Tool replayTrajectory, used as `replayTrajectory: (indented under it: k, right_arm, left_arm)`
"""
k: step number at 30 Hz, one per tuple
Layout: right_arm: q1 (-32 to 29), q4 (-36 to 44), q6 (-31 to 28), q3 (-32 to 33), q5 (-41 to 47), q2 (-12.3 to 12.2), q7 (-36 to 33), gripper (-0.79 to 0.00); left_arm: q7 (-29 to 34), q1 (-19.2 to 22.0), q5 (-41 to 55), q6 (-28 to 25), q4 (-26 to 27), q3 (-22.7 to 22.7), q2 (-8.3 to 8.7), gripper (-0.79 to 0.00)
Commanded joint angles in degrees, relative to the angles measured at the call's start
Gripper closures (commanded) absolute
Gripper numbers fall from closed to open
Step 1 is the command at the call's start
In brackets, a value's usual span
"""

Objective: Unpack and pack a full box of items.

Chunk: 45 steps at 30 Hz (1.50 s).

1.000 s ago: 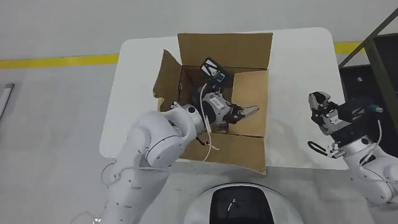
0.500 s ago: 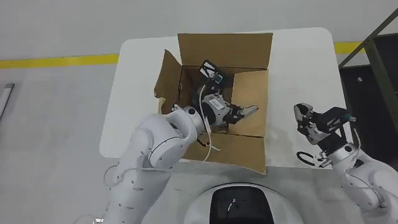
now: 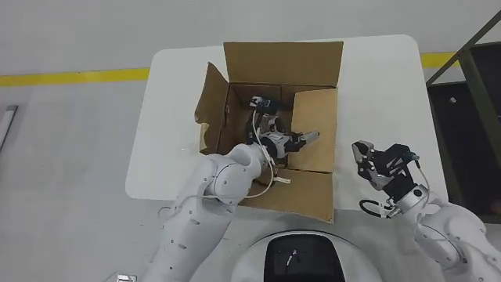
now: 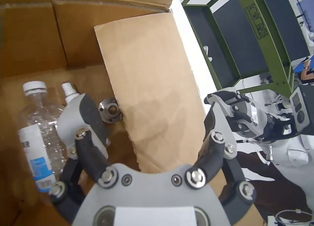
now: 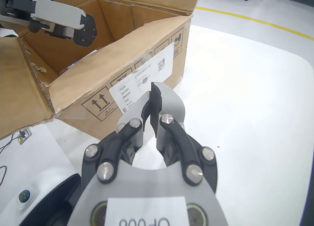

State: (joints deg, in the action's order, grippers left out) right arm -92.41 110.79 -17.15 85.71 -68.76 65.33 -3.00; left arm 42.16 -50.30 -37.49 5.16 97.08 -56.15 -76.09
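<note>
The left gripper (image 4: 149, 111) is held wide open and empty inside the box (image 3: 283, 61), facing the folded-in right flap (image 4: 147, 64). The clear bottle (image 4: 34, 126) lies on the box floor just left of the fingers, with its long axis along them and hemmed in by walls. The right gripper (image 5: 152, 104), closed on nothing, is held over the table (image 3: 376, 70), right of the box.

Bright, even light, with soft shadow inside the box (image 3: 282, 63).

Brown cardboard box (image 3: 282, 63), flaps open; clear plastic bottle (image 4: 40, 116) lying inside, capped.
</note>
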Motion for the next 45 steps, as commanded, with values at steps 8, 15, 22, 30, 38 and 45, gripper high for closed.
replayTrajectory:
  k: [8,15,22,30,38,45]
  right_arm:
    - [0.3,-0.3,-0.3,-1.2,0.1,0.2,-0.6,0.000]
    - [1.1,-0.5,-0.3,-2.4,0.6,0.3,-0.8,0.000]
    - [1.7,-1.1,-0.3,-2.6,1.7,0.4,-0.6,0.000]
    - [1.7,-1.0,0.3,-2.0,3.0,0.5,-0.4,-0.172]
    - [-0.3,2.3,4.0,4.3,12.1,0.5,-2.4,-0.425]
    - [-0.6,5.0,4.6,11.6,27.3,0.4,-7.7,-0.385]
  left_arm:
    - [0.6,-2.0,6.0,2.9,-1.0,-0.3,-0.40,-0.785]
    - [0.5,-2.8,13.5,5.2,-0.3,-1.1,-0.89,-0.785]
    - [-0.1,-3.5,21.9,8.0,0.7,-2.3,-1.40,-0.785]
    - [-2.6,-3.9,26.3,8.0,2.8,-3.2,-1.67,-0.785]
    - [-2.6,-0.2,26.3,5.2,5.9,-1.9,-2.07,-0.785]
    - [-0.9,5.3,26.6,-0.5,3.6,3.6,-3.26,-0.785]
